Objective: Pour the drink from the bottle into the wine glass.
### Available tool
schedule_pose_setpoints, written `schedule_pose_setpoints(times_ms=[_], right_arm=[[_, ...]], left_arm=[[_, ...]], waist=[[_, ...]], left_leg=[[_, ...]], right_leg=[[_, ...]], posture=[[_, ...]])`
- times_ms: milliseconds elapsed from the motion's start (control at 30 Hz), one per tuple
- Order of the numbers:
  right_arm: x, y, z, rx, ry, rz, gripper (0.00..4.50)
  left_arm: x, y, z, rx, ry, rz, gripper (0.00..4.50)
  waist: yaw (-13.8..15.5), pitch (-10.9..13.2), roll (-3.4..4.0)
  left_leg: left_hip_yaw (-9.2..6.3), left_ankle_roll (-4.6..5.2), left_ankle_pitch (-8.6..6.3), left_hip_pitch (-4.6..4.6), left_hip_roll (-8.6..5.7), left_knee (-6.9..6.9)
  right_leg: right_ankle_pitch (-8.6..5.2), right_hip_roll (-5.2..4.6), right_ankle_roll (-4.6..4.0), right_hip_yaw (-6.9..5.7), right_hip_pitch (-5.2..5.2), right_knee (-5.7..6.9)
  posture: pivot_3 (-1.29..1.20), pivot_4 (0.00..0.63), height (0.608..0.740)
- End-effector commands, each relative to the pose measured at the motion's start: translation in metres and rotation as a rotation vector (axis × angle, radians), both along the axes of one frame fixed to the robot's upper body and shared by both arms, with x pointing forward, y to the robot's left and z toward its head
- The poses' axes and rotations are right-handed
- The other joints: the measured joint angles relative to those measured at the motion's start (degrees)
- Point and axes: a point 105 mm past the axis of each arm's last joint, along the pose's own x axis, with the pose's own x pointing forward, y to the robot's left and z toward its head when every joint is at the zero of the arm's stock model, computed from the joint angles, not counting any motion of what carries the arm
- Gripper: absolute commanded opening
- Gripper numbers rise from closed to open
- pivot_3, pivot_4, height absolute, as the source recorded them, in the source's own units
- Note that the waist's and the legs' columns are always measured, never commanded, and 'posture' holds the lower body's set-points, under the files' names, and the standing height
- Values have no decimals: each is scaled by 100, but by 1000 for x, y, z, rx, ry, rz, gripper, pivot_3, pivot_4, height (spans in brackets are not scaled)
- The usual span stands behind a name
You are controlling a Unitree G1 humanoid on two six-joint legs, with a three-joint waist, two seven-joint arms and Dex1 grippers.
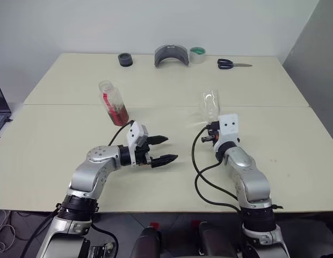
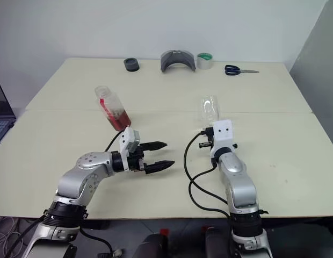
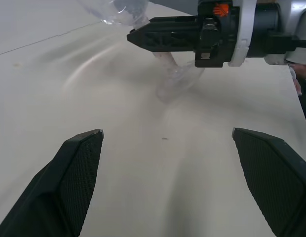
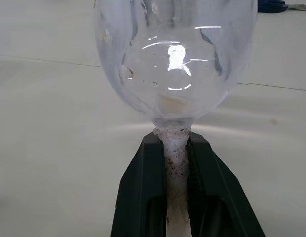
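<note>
The bottle [image 1: 113,103] stands uncapped on the table, beyond my left gripper, with the reddish drink [image 1: 119,114] in its lower part. My left gripper [image 1: 171,148] hovers open and empty, pointing right toward the wine glass [image 1: 210,105]. My right gripper [image 4: 176,142] is shut on the glass's thin stem [image 4: 176,148], just under the clear, empty bowl [image 4: 175,59]. In the left wrist view the black fingers [image 3: 163,37] of my right gripper hold the stem above the round foot [image 3: 178,79], which is close to the tabletop. The wrist housing [image 1: 227,124] hides that grip in the head views.
Along the table's far edge lie a black roll [image 1: 125,59], a grey curved piece [image 1: 171,55], a tape roll [image 1: 197,54] and scissors [image 1: 231,64]. A laptop corner [image 1: 0,115] shows at the left. The right arm's cable [image 1: 198,172] loops over the near tabletop.
</note>
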Motion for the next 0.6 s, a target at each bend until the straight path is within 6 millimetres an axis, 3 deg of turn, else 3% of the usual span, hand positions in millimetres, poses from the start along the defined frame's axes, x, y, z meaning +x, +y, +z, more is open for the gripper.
schedule_pose_setpoints(times_ms=[33, 100, 300, 433, 600], right_arm=[[7, 12, 0, 63, -13, 20, 193], [23, 24, 21, 59, -110, 48, 193], [64, 52, 43, 42, -228, 104, 193], [79, 65, 35, 69, -231, 147, 193], [81, 60, 10, 66, -176, 145, 193]], left_arm=[[-2, -5, 18, -4, -51, -29, 4500], [-2, -6, 25, -12, -47, -35, 4500], [1, -1, 40, -39, -13, -23, 4500], [5, 9, 39, -20, -8, 14, 4500], [2, 18, 33, -14, -2, 39, 4500]], waist=[[-4, 0, 0], [-51, 2, 0], [-112, 8, 8], [-161, 7, 8], [-177, 7, 7]], left_leg=[[0, 0, 0, 2, 1, 0], [2, 0, 0, 4, 2, 1], [7, 0, 1, 2, 9, -5], [11, -1, 1, -10, 2, -10], [14, -3, 0, -17, -1, -10]], right_leg=[[0, 0, 0, 0, 1, 0], [0, 2, 1, 0, 0, 2], [2, 14, 0, 5, -11, 10], [1, 4, -4, 8, -23, 5], [1, -12, -4, 19, -27, -1]], posture=[[0, 150, 740], [0, 150, 740], [0, 150, 740], [0, 150, 740], [0, 150, 740]])
